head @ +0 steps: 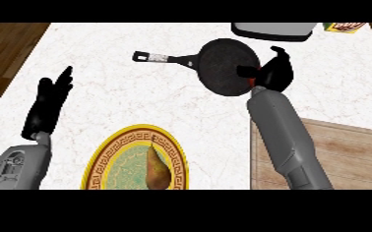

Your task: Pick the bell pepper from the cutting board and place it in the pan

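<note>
On the white marbled surface (145, 103), items as follows.

Pan (227, 64): black, round, set toward the far right of the surface, its handle (163, 57) running out to the left and ending in a black tip just past a pale grey band.

Right hand (276, 71): black, at the end of a grey forearm that rises from the lower right edge. It sits over the pan's right rim, fingers curled inward around something.

Bell pepper (252, 80): only a small sliver of red shows, at the lower edge of the right hand, just over the pan's rim; the rest is hidden by the hand. Whether it touches the pan cannot be told.

Cutting board (341, 147): light wood, at the lower right, partly covered by the right forearm. Nothing shows on its visible part.

Left hand (49, 103): black, near the left edge of the surface, fingers straight and pointing away from the robot, holding nothing, resting.

Plate (109, 157): round, yellow rim with a dark patterned band and a pale green centre, at the lower middle, cut by the view's lower edge.

Pear (155, 169): brownish, lying on the plate with its narrow end pointing away.

Grey appliance (274, 29): at the far edge, behind the pan, only partly in view.

Yellow box (345, 26): at the far right corner, beside the grey appliance.
</note>
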### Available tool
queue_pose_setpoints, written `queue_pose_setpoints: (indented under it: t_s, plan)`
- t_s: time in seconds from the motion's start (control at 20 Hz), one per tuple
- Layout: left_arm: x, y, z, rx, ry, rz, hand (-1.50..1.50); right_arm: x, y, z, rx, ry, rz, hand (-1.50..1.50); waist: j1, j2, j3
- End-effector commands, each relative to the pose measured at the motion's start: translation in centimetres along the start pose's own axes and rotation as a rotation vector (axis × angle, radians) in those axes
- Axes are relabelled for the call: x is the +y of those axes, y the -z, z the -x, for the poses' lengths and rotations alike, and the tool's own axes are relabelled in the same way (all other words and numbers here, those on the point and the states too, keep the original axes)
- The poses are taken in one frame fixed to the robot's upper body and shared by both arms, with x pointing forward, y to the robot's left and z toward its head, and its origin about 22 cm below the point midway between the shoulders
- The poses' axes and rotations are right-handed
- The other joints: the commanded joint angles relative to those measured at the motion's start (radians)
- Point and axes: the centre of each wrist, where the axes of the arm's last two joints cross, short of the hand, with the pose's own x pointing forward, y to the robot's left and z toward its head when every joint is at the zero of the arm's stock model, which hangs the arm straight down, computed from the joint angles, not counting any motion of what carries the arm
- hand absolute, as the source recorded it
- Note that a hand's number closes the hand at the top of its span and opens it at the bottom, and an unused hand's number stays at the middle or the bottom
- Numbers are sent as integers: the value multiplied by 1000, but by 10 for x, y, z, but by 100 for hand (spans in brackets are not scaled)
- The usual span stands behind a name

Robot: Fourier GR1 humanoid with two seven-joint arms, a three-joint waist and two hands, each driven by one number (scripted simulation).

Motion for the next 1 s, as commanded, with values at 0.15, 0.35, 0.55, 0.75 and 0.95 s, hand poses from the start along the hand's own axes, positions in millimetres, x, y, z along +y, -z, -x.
queue_pose_setpoints:
  t_s: [0.15, 0.35, 0.55, 0.75, 0.95]
  plan:
    - [-5, 1, -2, 0, -5, 16, 0, 7, 1, -11, -14, 190, 131, -150, 5, 0, 0]
    - [0, 1, 6, 5, -4, -4, 0, 8, 3, -15, -65, 273, 227, -150, -9, -3, -2]
    - [10, -4, 9, 25, -14, -25, 0, 8, 7, -15, -9, 335, 295, -150, -27, -17, -3]
    - [19, -3, 17, 58, -18, -45, 0, 15, 5, 4, 8, 355, 370, -150, -58, -28, -4]
    - [20, -12, 25, 74, -15, -46, 0, 15, 1, 25, 52, 368, 380, -150, -80, -49, -5]
